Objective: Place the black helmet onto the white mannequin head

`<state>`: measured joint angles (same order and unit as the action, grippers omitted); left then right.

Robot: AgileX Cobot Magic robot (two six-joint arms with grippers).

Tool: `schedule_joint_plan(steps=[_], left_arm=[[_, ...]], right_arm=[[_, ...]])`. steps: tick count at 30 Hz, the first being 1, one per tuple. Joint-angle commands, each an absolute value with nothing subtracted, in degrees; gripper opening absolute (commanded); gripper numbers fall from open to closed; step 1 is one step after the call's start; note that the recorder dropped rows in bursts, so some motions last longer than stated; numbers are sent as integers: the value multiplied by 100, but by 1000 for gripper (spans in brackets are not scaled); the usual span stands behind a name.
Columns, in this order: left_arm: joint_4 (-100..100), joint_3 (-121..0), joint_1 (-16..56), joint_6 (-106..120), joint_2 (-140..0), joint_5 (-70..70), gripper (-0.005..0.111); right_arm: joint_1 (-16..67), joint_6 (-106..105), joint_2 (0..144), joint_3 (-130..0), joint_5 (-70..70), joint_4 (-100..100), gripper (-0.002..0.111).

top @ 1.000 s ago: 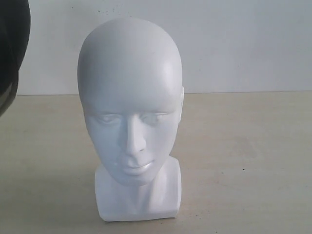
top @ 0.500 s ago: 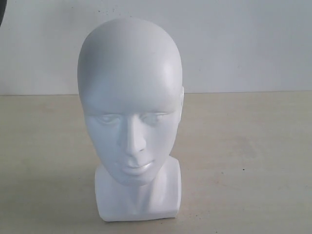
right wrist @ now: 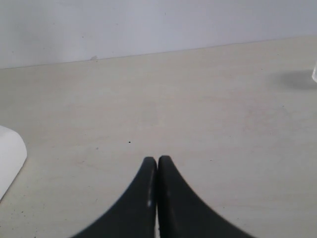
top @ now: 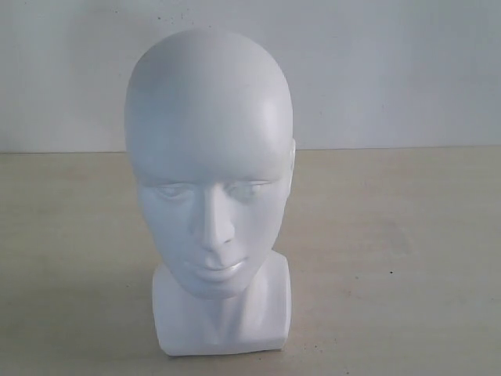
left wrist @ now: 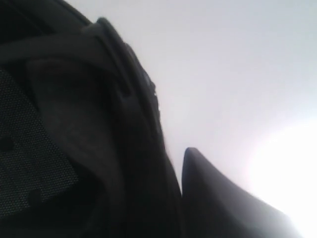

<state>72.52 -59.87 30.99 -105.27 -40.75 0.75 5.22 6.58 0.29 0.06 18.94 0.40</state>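
The white mannequin head (top: 210,180) stands upright on the table, facing the exterior camera, with its crown bare. In the left wrist view the black helmet (left wrist: 99,148) fills the picture's dark side, showing its rim, padded lining and mesh. My left gripper (left wrist: 174,171) is shut on the helmet's rim; one dark finger (left wrist: 208,198) lies against the outside and the other is hidden inside. Neither the helmet nor the left gripper shows in the exterior view. My right gripper (right wrist: 157,159) hangs over the table, shut with nothing in it. A corner of the mannequin's base (right wrist: 10,153) lies off to its side.
The pale beige table (top: 391,258) runs back to a white wall (top: 391,70). A small whitish object (right wrist: 314,73) with a shadow sits at the right wrist view's edge.
The helmet's dark curved edge, seen at the exterior view's upper left a second ago, has slid out past the left edge. The mannequin head has not moved.
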Motion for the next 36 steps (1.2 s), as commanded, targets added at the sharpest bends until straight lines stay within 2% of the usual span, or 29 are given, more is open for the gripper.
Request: schedule_joint_plan(steps=[1,11,20,26,36], left_arm=[[7861,-6070,3122,-11210,-4255,-774,4],[7340,-6549,3122,-11401,-4475,-1092,4],[4956,-7281,3122,-9789,-4913,-1741,4],[2542,-7333,3122,-8471,-5345,-3267,4],[833,-7333,3122,-9557,-6363,-6243,4]], right_arm=[[517,648,0,0,1844,31,0],[517,648,0,0,1844,31,0],[517,648,0,0,1844,31,0],[517,648,0,0,1844,31,0],[517,648,0,0,1869,0,0]])
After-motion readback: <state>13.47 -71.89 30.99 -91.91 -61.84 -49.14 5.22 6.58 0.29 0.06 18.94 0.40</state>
